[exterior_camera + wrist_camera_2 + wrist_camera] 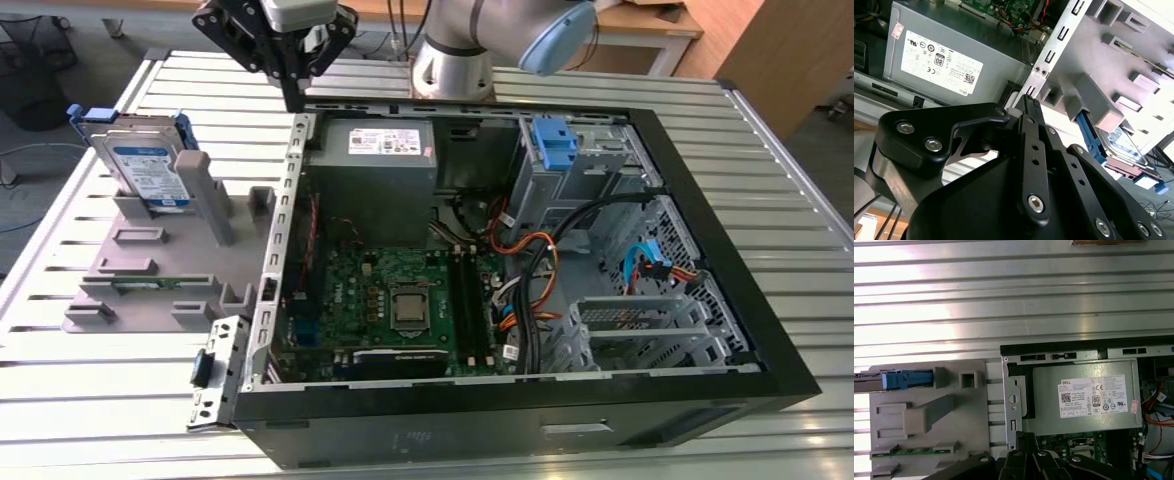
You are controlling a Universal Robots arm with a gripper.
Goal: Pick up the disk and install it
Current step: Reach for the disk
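The disk, silver with a white-and-blue label and blue side rails, stands on edge in a grey holder at the exterior view's left. In the second wrist view the disk sits behind a grey post; in the first wrist view its blue rail shows edge-on. My black gripper hangs shut and empty above the open computer case's back corner, to the exterior view's right of the disk and well apart from it. Its fingertips meet over the case edge beside the power supply.
The open black computer case lies flat on a slatted metal table. Inside are a grey power-supply box, a green motherboard, cables and an upright blue latch at the drive bay. The grey holder has several posts.
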